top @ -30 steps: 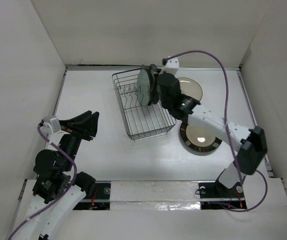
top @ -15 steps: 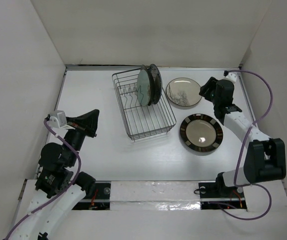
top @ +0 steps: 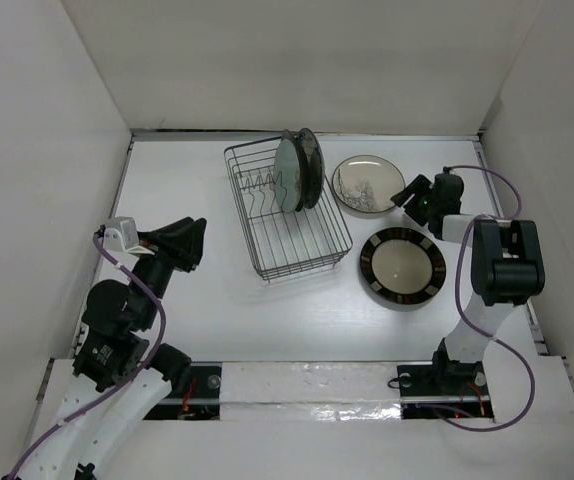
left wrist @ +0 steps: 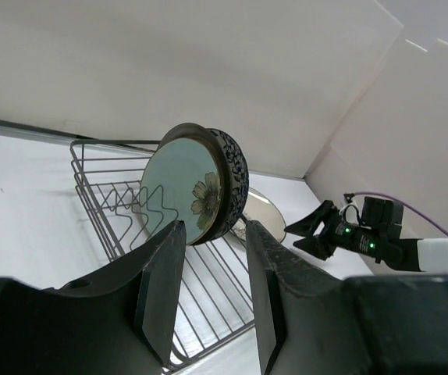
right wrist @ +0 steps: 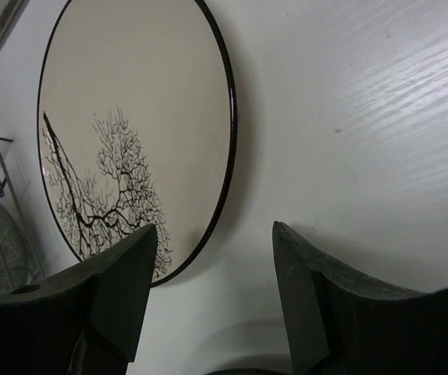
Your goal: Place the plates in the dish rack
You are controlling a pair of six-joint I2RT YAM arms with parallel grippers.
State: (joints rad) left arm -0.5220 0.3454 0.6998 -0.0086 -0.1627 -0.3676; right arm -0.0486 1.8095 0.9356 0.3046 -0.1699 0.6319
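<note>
Dish rack (top: 292,238): grey wire, on the white table (top: 187,180). Green plate (top: 286,175) and patterned plate (top: 311,165) stand upright together at its far end. Branch plate (top: 365,184) and dark-rimmed plate (top: 402,268) lie flat to its right. Right gripper (right wrist: 214,228): parted, empty, beside the branch plate's rim. Left gripper (left wrist: 214,228): parted, empty, well apart from the rack.

Two plates (top: 367,184) flat; two racked; one dish rack (top: 299,243).
</note>
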